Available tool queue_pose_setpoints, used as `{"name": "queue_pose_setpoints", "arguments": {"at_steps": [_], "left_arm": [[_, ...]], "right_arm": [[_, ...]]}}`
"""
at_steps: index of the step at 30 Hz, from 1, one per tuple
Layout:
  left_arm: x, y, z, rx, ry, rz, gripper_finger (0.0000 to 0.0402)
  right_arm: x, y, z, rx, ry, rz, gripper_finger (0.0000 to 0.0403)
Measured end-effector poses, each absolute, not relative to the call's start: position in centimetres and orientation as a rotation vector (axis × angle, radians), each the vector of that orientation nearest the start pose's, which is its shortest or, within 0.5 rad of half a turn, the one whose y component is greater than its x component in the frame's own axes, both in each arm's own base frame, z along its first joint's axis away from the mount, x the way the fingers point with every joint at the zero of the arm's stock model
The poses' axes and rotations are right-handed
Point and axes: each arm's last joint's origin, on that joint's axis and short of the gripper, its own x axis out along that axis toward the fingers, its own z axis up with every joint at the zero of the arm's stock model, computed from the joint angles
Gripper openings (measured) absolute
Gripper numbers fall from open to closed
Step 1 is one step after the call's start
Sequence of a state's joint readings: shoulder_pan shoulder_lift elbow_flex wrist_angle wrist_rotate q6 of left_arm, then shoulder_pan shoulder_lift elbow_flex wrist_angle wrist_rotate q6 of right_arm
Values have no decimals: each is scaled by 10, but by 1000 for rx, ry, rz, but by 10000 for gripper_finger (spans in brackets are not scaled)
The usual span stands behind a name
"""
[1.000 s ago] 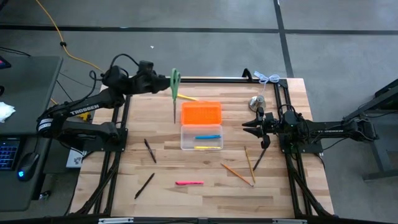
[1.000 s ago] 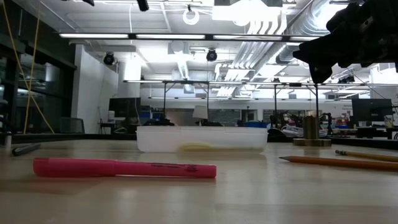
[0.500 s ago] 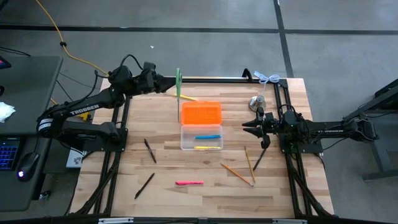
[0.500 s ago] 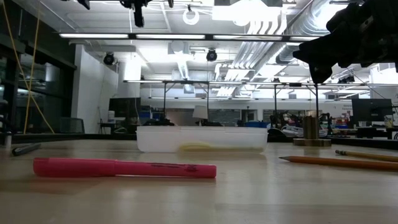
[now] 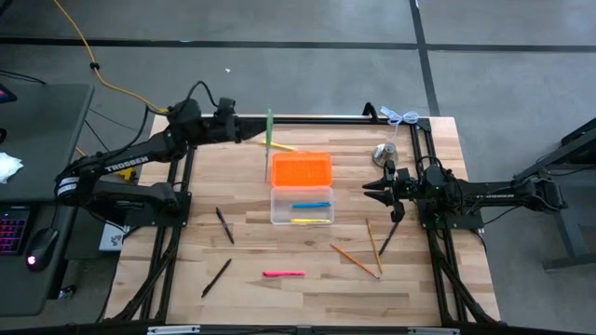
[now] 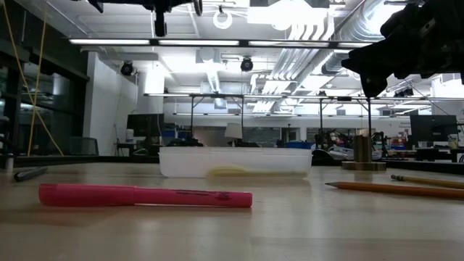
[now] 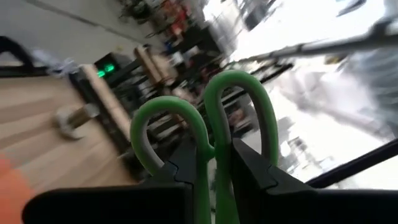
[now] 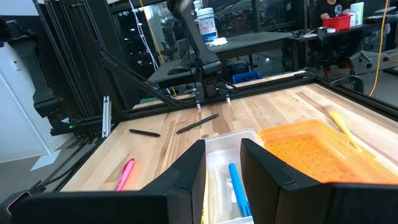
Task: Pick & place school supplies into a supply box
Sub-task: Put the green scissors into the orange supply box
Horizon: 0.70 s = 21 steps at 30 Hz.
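With a blue and a yellow pen already in the clear plastic box (image 5: 301, 207) with its orange lid, the left pincer (image 5: 244, 133) pinches the green-handled scissors (image 5: 268, 144) above the worktop's (image 5: 242, 288) far edge, the right pincer (image 5: 372, 184) waits spread, and pink, black and wooden pieces remain outside.

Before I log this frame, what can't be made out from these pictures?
- Scissors: blades hidden behind the left gripper in the left wrist view; edge-on and thin in the high view.
- Supply box: the low view shows only a yellow blur through its wall.
- Right gripper: cut off by the low view's edge.
- Metal object: too small in the high view.
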<state>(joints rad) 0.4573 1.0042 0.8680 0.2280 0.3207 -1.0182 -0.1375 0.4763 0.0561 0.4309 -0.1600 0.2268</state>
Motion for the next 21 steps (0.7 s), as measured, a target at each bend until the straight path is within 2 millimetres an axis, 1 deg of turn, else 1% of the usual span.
{"name": "queue_pose_setpoints", "arguments": {"at_steps": [4,9,15,21], "left_arm": [[210,85,352,-902,-55,113,88],[218,76,347,-831,-3,84,88],[238,61,332,-763,83,60,88],[259,50,313,-697,166,73,88]], "right_arm": [[129,-13,180,225,-8,24,78],[129,-13,180,219,-9,20,78],[129,-15,180,224,-13,-20,78],[129,-14,180,224,-13,-18,78]]}}
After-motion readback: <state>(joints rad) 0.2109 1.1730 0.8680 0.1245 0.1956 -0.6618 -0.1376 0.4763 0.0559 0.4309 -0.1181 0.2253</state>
